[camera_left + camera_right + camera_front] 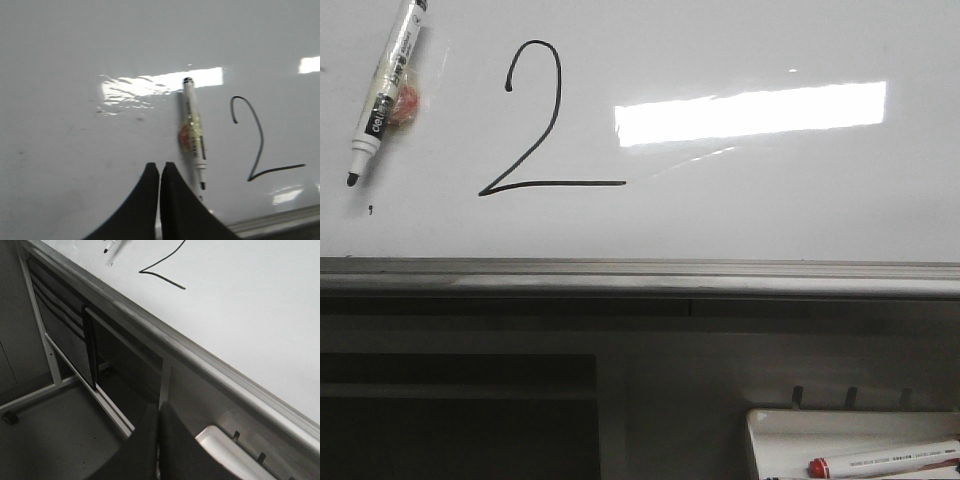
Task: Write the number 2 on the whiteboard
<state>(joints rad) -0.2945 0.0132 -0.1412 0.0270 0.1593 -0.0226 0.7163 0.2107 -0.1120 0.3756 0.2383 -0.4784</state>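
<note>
- Front view: the number 2 (533,120) is fully drawn on the whiteboard (770,220), sitting left of centre in the upper half of the frame, just left of the bright light reflection (750,112). A black marker (386,92) is stuck flat on the board in the upper left, uncapped tip pointing down, with a tiny black dot (371,210) below it. My guess is it's parked there because the writing is done. No arm shows here. A small white tray (850,440) with a red-capped marker (885,463) sits at the lower right, under the board's grey edge (640,277).
- Left wrist view: the left gripper (160,172) has its fingers pressed together with nothing between them. The marker sits just right of the fingertips, looks close but apart, and the 2 is further right in the frame.
- Right wrist view: the right gripper (159,415) is also closed and empty, hanging low in front of the board's stand, probably just out of the way. The base of the 2 shows at the top centre, well apart from it; the tray's corner is just beside the fingers at the lower right.
</note>
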